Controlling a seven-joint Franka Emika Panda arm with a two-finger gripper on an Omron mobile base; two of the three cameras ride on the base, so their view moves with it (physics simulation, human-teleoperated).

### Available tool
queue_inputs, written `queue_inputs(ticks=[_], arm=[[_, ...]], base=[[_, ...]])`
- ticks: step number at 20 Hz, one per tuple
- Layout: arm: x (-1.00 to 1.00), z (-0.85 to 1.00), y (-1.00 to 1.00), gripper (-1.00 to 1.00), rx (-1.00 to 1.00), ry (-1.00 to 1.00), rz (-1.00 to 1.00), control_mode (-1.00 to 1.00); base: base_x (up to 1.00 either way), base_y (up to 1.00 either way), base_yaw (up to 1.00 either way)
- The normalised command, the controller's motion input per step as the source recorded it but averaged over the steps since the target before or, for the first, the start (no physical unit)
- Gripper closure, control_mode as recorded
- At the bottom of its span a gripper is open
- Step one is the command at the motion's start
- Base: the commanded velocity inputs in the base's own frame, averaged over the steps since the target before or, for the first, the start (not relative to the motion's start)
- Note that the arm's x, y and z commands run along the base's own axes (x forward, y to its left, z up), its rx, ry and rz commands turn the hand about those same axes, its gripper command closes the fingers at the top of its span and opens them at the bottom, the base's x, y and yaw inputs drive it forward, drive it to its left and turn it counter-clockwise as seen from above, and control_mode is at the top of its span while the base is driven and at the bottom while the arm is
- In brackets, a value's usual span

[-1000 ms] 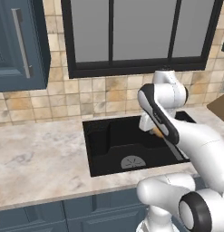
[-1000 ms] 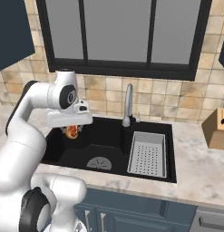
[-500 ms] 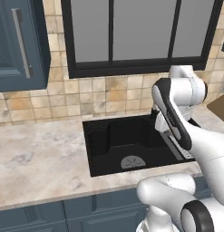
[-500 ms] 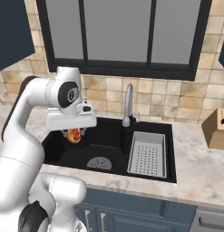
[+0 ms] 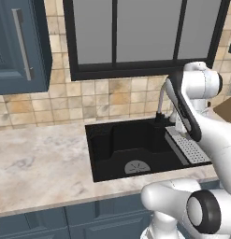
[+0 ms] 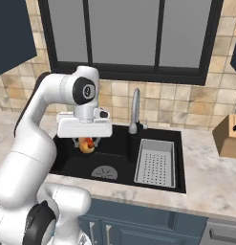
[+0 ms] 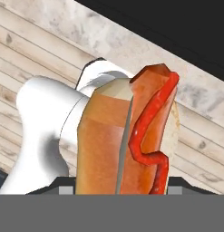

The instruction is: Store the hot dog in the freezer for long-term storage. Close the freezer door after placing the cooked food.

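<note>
The hot dog [image 6: 87,145], an orange-tan bun with a red sausage, hangs under my gripper [image 6: 87,142] above the left half of the black sink [image 6: 117,165]. In the hand view the hot dog [image 7: 131,136] stands upright and large, a red squiggle of sauce running down it. My gripper [image 7: 123,186] is shut on its lower end, with one dark fingertip on each side. Behind it lie a marble counter edge and wooden floor. The freezer and the freezer door are out of view.
A grey draining rack [image 6: 155,162] fills the sink's right part, and a steel faucet [image 6: 134,109] stands behind it. A knife block [image 6: 228,136] sits on the counter at right. Marble counter [image 5: 37,158] spreads left of the sink, below a dark blue cabinet [image 5: 18,46].
The arm has swung its upper links to the right. The hand has shifted slightly right and down over the sink, still holding the hot dog.
</note>
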Motion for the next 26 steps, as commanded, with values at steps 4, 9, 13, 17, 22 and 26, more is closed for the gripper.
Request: queue_inputs(ticks=[4,9,13,17,22,26], arm=[[-0.68,0.00,-0.04,1.00,0.00,0.01,0.02,-1.00],[-0.52,0.00,0.00,1.00,0.00,0.01,0.00,-1.00],[-0.25,-0.02,0.00,1.00,0.00,0.00,0.00,-1.00],[0.00,0.00,0.00,1.00,0.00,0.00,0.00,-1.00],[0.00,0.00,0.00,1.00,0.00,0.00,0.00,-1.00],[-0.14,0.00,-0.01,1.00,0.00,0.00,0.00,-1.00]], base=[[0.00,0.00,0.00],[0.00,0.00,0.00],[0.00,0.00,0.00],[0.00,0.00,0.00],[0.00,0.00,0.00],[0.00,0.00,0.00]])
